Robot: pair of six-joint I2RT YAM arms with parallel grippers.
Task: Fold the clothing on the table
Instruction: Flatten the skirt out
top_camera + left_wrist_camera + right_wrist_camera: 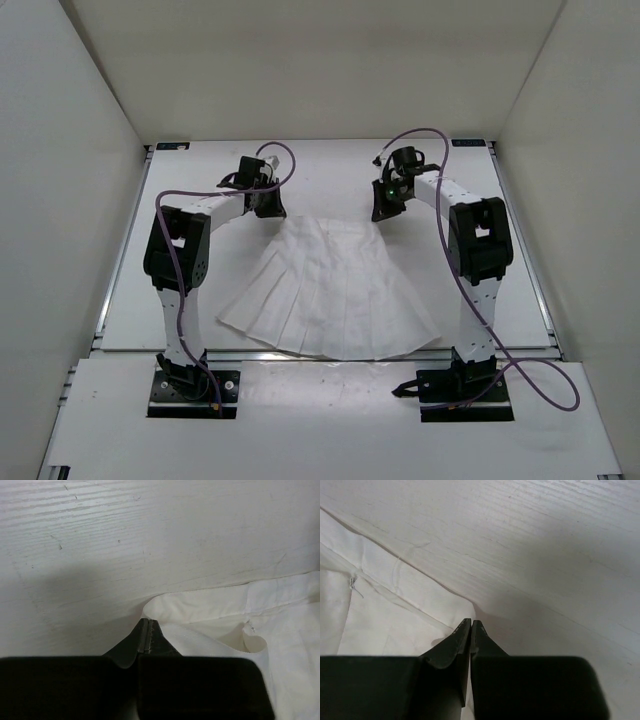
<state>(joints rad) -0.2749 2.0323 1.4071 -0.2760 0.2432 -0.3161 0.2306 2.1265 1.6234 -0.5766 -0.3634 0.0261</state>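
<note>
Left claw (148, 622): clenched, tips meeting on the left corner of the waistband (328, 222) of the skirt (330, 290). Right claw (471, 623): clenched likewise at the opposite corner; we judge both pinches to have caught cloth. Skirt: white, pleated, lying flat at the middle of the table (330, 175), waistband toward the far edge, hem (330, 345) fanned wide along the near edge. Handling, as we judge it: light, limp, thin, prone to slide on the smooth top and to lose its pleats if dragged. Best hold: the firmer stitched waistband corners, lifted together and evenly.
</note>
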